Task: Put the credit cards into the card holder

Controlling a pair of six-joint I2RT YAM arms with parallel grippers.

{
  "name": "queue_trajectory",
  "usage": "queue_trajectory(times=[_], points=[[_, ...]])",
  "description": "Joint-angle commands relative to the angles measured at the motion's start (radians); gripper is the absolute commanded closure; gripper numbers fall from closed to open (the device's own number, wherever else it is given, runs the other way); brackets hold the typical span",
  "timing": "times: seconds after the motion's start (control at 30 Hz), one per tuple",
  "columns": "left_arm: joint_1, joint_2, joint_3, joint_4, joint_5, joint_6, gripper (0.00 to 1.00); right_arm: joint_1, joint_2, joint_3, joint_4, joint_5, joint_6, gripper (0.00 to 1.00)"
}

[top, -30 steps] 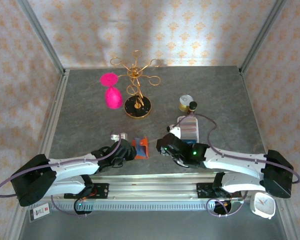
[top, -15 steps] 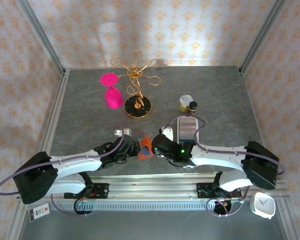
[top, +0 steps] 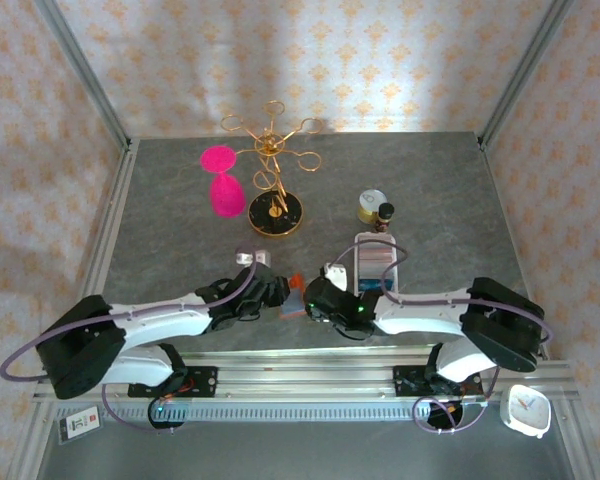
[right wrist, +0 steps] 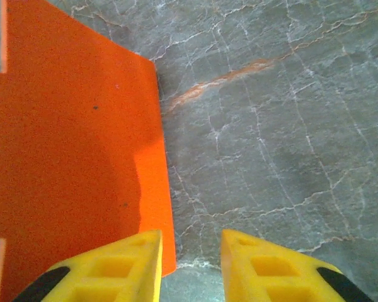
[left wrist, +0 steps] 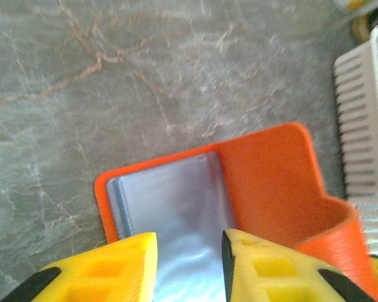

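Note:
The orange-red card holder (top: 294, 297) lies open near the table's front edge, between my two grippers. In the left wrist view its grey-blue pocketed inside (left wrist: 170, 201) faces up and its right flap (left wrist: 271, 176) curls upward. My left gripper (left wrist: 189, 242) is open, its yellow fingers hanging over the grey-blue pocket. My right gripper (right wrist: 192, 239) is open too, its left finger (right wrist: 113, 267) over the edge of the orange flap (right wrist: 69, 138), its right finger above bare table. The credit cards (top: 376, 255) stand in the white slotted tray (top: 362, 243) just right of the holder.
A gold wire stand on a black base (top: 275, 213) and a pink object (top: 225, 195) are at the back. A small jar (top: 370, 206) with a dark-capped bottle sits behind the tray (left wrist: 365, 145). A small silver item (top: 248, 256) is part of my left arm.
Both grippers have closed in on the card holder, the left moving right and the right moving left. The holder has been pushed a little to the right and one flap has lifted.

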Motion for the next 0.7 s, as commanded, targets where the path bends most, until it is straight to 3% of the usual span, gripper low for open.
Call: queue_trajectory(times=[0.0,0.1,0.2,0.33,0.67], points=[[0.013,-0.058,-0.043,0.024,-0.044,-0.011,0.64,0.008,-0.11,-0.032,0.05,0.021,-0.033,0.66],[0.013,-0.067,-0.059,0.068,-0.026,-0.024,0.63,0.023,-0.204,-0.074,0.091,0.008,-0.077,0.46],[0.013,-0.05,-0.049,0.071,-0.026,-0.024,0.62,0.025,-0.281,-0.092,0.087,0.018,-0.105,0.35],[0.013,-0.009,-0.031,0.091,0.002,-0.019,0.62,0.025,-0.296,-0.093,0.093,-0.025,-0.144,0.33],[0.014,0.032,-0.007,0.112,0.017,-0.019,0.62,0.032,-0.114,0.02,0.041,-0.027,-0.191,0.38]])
